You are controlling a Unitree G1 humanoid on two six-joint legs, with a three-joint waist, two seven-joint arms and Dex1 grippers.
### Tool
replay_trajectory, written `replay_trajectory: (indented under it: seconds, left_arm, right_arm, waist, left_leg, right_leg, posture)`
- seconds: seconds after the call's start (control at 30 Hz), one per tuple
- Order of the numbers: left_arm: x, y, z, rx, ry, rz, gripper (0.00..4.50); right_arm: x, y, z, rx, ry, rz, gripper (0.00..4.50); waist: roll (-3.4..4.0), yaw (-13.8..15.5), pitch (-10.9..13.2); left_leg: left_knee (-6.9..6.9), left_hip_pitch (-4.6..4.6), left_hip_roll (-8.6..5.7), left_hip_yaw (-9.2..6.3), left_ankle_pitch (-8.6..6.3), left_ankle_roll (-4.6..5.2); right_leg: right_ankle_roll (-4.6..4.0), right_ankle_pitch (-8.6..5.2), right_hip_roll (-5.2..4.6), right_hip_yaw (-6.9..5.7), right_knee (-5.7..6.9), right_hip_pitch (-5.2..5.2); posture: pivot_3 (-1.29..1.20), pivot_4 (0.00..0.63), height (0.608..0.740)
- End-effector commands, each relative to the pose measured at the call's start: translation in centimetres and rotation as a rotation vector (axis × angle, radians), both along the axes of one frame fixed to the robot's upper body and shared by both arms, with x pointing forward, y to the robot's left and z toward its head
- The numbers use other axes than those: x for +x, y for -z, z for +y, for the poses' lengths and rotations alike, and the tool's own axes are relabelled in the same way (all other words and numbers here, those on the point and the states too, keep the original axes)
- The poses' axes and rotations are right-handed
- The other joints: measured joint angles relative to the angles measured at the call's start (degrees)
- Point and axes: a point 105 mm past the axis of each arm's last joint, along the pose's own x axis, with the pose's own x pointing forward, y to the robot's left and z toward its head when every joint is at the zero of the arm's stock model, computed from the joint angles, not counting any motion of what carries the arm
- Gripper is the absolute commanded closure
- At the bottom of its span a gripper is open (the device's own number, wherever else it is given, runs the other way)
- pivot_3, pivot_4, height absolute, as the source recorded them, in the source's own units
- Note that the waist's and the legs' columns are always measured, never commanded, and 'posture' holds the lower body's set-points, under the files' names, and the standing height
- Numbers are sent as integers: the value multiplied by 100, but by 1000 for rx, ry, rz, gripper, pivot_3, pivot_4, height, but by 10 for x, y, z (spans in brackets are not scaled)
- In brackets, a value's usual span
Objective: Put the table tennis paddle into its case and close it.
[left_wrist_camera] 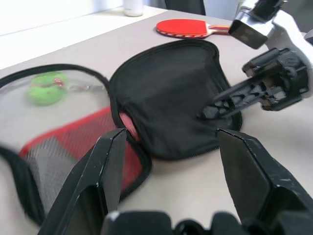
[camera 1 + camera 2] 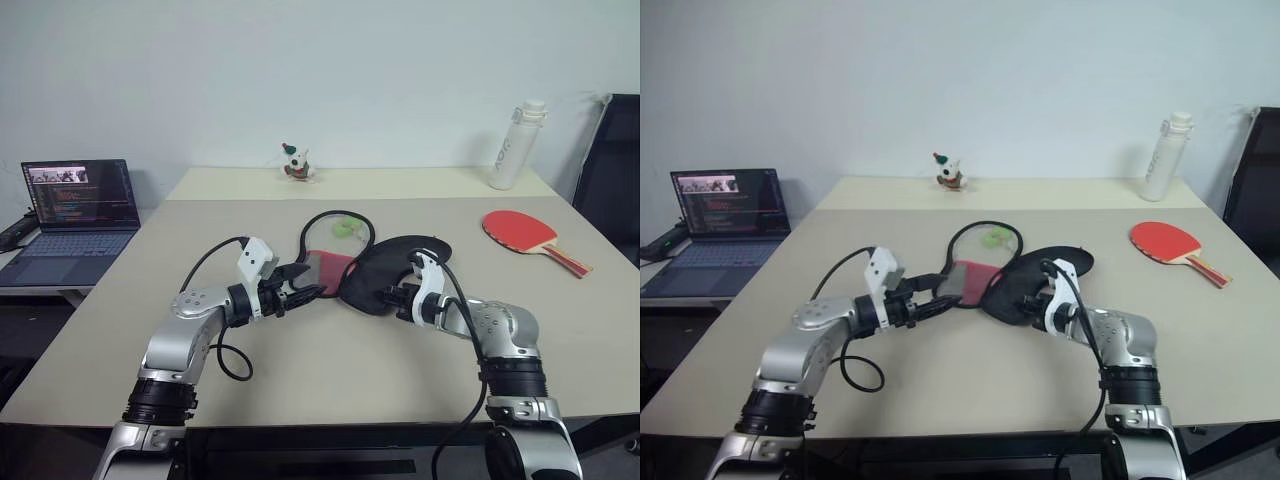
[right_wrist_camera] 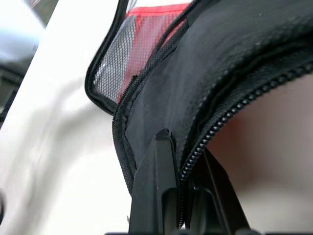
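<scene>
The case [image 2: 395, 268] lies open in the middle of the table, its black half to the right and its red mesh half [image 2: 330, 268] to the left, ringed by the black zip rim. My right gripper [image 3: 186, 156] is shut on the zip rim of the black half at its near edge, and appears again as the right gripper [image 1: 215, 110] in the left wrist view. My left gripper [image 2: 308, 272] is open, level, next to the near edge of the red mesh half, with nothing between its fingers [image 1: 112, 166]. The table tennis paddle [image 2: 525, 232] lies red face up at the far right, apart from both grippers.
A small green object [image 2: 345, 228] lies inside the case's zip loop. A white bottle [image 2: 515, 145] stands at the back right and a small figurine [image 2: 296, 163] at the back middle. An open laptop [image 2: 75, 205] sits on a side table to the left. A black chair [image 2: 612, 160] is at the right.
</scene>
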Motion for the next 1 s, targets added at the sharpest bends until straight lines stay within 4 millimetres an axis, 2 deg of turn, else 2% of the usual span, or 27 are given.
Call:
replay_trajectory:
  seconds: [0.03,0.2,0.53,1.0]
  left_arm:
    - [-8,-9,-10,-5,50,-40,1333]
    - [-8,-6,-12,8,59,-37,1333]
    - [-2,-8,-20,21,81,-49,1333]
    - [3,-9,-16,31,71,-63,1333]
  right_arm:
    - [-19,-6,-5,-12,-92,-4,4460]
    - [-30,-1,-28,-91,-124,33,4460]
    - [-9,-13,-84,-252,-102,21,4460]
    - [16,-13,-106,-335,-113,22,4460]
  waist:
    - [0,11,0]
    - [0,5,0]
    - [-1,11,0]
    - [-1,13,1]
  left_leg:
    - [0,-1,0,0,0,0]
    - [1,0,-3,6,0,0]
    - [3,-1,-4,33,0,1]
    - [3,-4,-3,32,0,0]
  right_leg:
    - [0,0,0,0,0,0]
    - [1,0,2,-2,0,0]
    - [2,-1,2,-3,-3,2]
    - [2,0,0,-3,-7,1]
  posture:
    - [0,150,740]
    - [0,150,740]
    - [0,150,740]
    - [0,150,740]
